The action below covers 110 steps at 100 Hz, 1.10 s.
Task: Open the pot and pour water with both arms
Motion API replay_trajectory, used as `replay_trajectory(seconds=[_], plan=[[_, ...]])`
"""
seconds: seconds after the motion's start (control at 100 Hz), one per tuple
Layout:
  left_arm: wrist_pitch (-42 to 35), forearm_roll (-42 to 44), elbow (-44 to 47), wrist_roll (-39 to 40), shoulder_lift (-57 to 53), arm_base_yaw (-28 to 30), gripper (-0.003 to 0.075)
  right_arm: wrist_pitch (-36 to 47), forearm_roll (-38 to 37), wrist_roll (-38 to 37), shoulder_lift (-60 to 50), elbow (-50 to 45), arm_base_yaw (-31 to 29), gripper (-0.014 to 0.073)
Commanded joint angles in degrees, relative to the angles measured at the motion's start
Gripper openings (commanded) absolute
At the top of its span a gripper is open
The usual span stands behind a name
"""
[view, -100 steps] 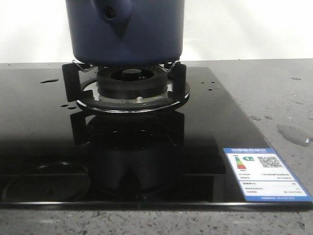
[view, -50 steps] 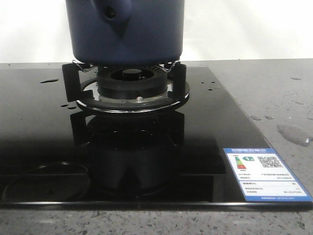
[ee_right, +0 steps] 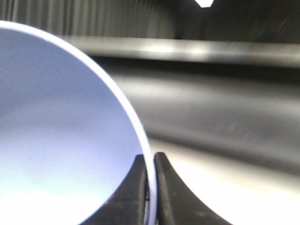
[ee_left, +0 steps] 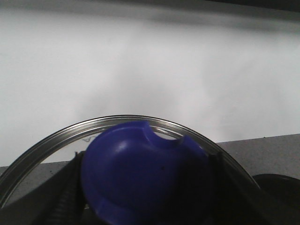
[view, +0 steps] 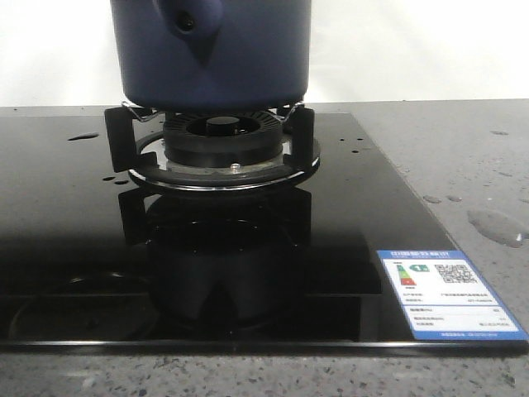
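Two grippers are at work, though neither shows in the front view. There, the pot (view: pixel 213 51), dark navy with a stubby handle socket (view: pixel 192 18) facing the camera, sits on the black pan supports (view: pixel 120 136) of a gas burner (view: pixel 221 136). The burner stands on a glossy black glass hob (view: pixel 74 231), toward twelve o'clock of its surface. An energy label (view: pixel 446 294) is stuck at the hob's five o'clock corner. Drops of water (view: pixel 83 136) lie on the glass at about ten o'clock from the burner, and a small puddle (view: pixel 494 225) lies on the grey speckled counter (view: pixel 471 165) at roughly four o'clock from it.

In the left wrist view, the left gripper (ee_left: pixel 140 220) holds a blue knob (ee_left: pixel 140 176) fixed to a glass lid with a metal rim (ee_left: pixel 56 136); dark fingers (ee_left: pixel 211 187) flank the knob on both sides, pressed against it, with a pale wall behind.

In the right wrist view, the right gripper (ee_right: pixel 151 187) pinches the thin white rim of a pale periwinkle bowl (ee_right: pixel 61 131), one finger inside the rim and one outside, both touching it. The background there is blurred.
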<state>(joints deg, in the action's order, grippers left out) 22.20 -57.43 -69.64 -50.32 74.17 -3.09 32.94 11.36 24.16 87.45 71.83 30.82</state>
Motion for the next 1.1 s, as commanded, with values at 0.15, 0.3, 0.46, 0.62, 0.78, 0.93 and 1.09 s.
replay_trajectory(seconds=[0.15, 0.3, 0.46, 0.62, 0.78, 0.93, 1.09], plan=[[2.7, -9.6, -2.8, -4.4, -2.1, 0.1, 0.0399, -23.6, 3.5, 0.3, -6.4, 7.8, -5.3, -0.0046], [9.2, -15.5, -4.6, -8.2, -2.0, 0.1, 0.0399, -47.2, 4.2, 0.0, -8.2, 13.2, -12.6, -0.0045], [14.1, -21.5, -5.6, -12.8, -2.0, -0.4, 0.0399, -71.7, 4.2, -7.7, -8.5, 16.8, -21.7, -0.0046], [14.8, -23.3, -5.6, -16.2, -2.0, -3.8, 0.0399, -88.7, 3.7, -11.7, -8.5, 15.7, -30.6, -0.0046], [13.8, -23.3, -5.6, -20.7, -1.9, -9.4, 0.0399, -94.2, 2.6, -11.8, -8.5, 11.1, -36.9, -0.0046], [11.3, -23.3, -5.6, -21.5, -1.9, -12.8, 0.0399, -92.9, 2.6, -11.8, -8.5, 3.8, -40.4, -0.0046], [11.0, -23.2, -5.6, -21.5, -1.9, -13.4, 0.0399, -89.7, 2.6, -11.8, -8.5, -1.3, -41.0, -0.0046]])
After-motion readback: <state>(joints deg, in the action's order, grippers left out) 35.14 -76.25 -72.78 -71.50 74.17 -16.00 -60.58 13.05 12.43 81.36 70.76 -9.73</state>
